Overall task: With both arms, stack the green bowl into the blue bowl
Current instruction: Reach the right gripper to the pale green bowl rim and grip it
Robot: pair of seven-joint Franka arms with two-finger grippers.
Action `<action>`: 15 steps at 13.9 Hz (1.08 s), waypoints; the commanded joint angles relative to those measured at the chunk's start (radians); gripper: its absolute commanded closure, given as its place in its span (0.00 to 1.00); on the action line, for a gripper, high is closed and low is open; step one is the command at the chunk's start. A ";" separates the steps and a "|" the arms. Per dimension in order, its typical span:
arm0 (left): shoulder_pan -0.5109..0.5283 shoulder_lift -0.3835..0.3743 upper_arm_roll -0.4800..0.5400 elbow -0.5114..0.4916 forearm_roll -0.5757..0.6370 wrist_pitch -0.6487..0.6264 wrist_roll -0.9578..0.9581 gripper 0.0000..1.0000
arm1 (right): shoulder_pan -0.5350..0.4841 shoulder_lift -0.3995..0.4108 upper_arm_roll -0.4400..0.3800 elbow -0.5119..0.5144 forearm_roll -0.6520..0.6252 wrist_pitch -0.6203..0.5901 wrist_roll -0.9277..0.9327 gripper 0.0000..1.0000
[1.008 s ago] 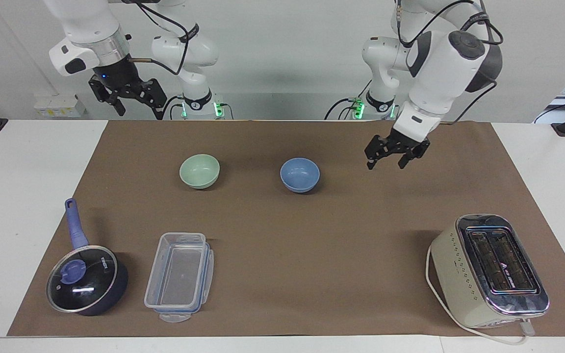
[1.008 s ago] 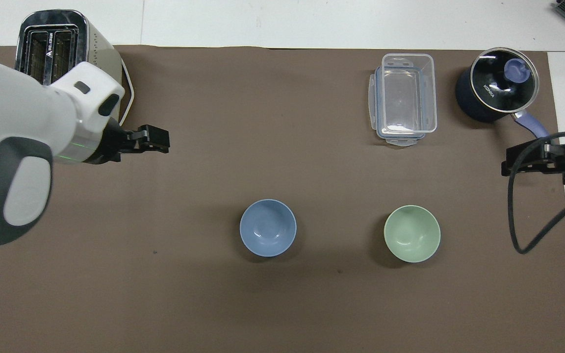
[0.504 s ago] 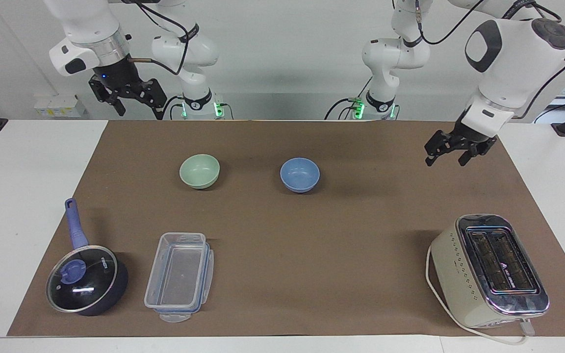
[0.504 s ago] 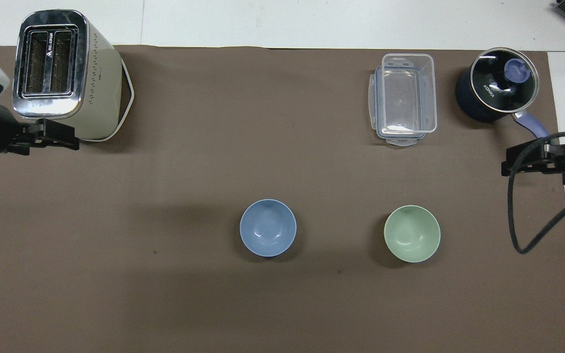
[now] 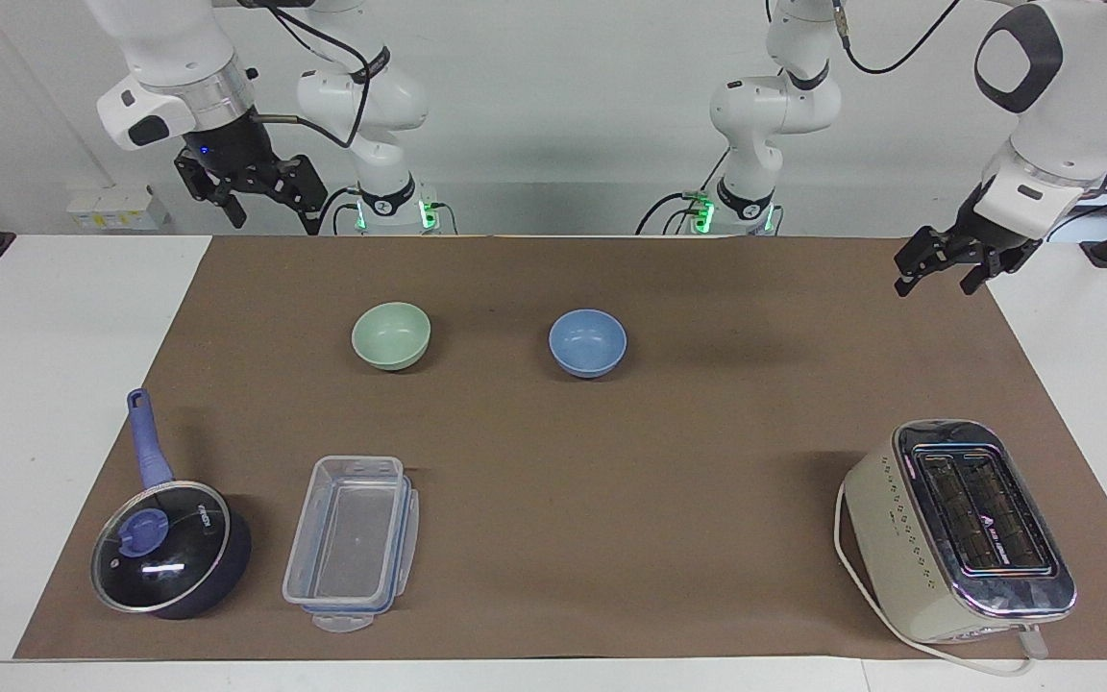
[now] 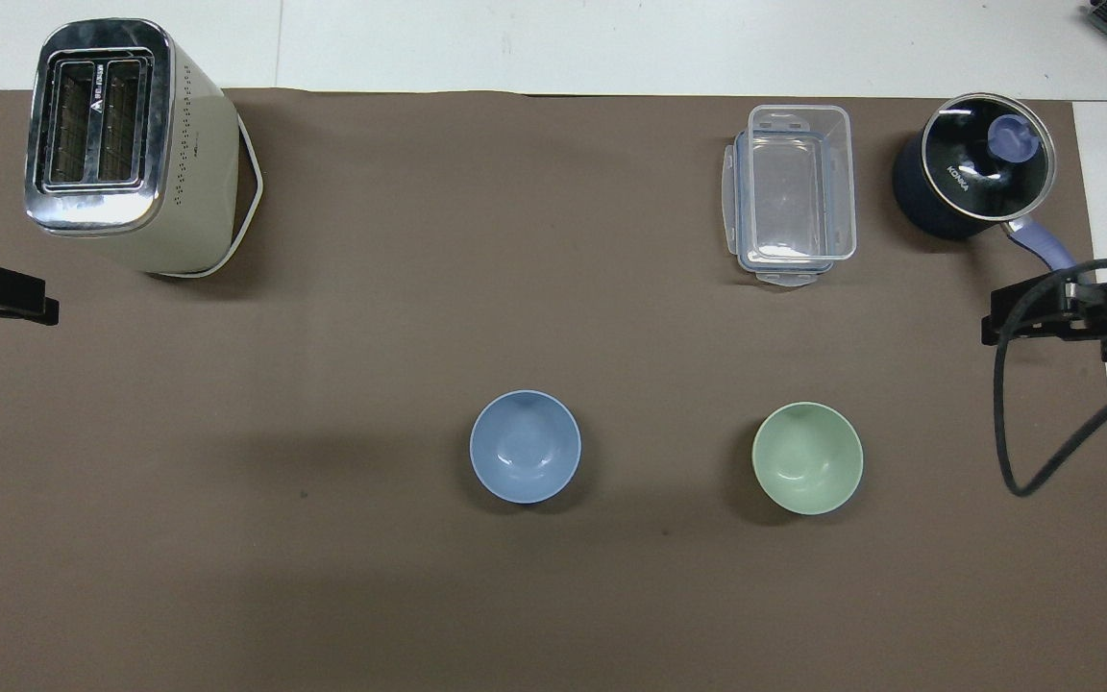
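Observation:
The green bowl (image 5: 391, 334) (image 6: 807, 458) stands upright and empty on the brown mat. The blue bowl (image 5: 588, 342) (image 6: 525, 446) stands beside it, a bowl's width or two apart, toward the left arm's end. My left gripper (image 5: 936, 286) (image 6: 6, 293) is open and empty, raised over the mat's edge at the left arm's end, well away from both bowls. My right gripper (image 5: 275, 223) (image 6: 1058, 336) is open and empty, held high over the mat's edge at the right arm's end, and waits.
A cream toaster (image 5: 962, 529) (image 6: 121, 144) stands farther from the robots at the left arm's end. A clear lidless container (image 5: 352, 543) (image 6: 792, 192) and a dark blue lidded saucepan (image 5: 169, 557) (image 6: 974, 178) stand farther from the robots than the green bowl.
My left arm has swung away from the blue bowl toward its own end of the table and risen a little. The right arm and both bowls have not moved.

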 commanded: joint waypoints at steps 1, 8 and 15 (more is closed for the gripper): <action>0.015 0.013 -0.015 0.084 0.024 -0.114 0.012 0.00 | -0.030 -0.092 0.005 -0.163 0.019 0.109 -0.037 0.00; 0.006 -0.019 -0.018 0.079 0.068 -0.153 0.039 0.00 | -0.013 -0.128 0.006 -0.539 0.022 0.440 -0.043 0.00; 0.000 -0.019 -0.018 0.081 0.066 -0.156 0.038 0.00 | -0.001 -0.118 0.008 -0.831 0.022 0.732 -0.106 0.00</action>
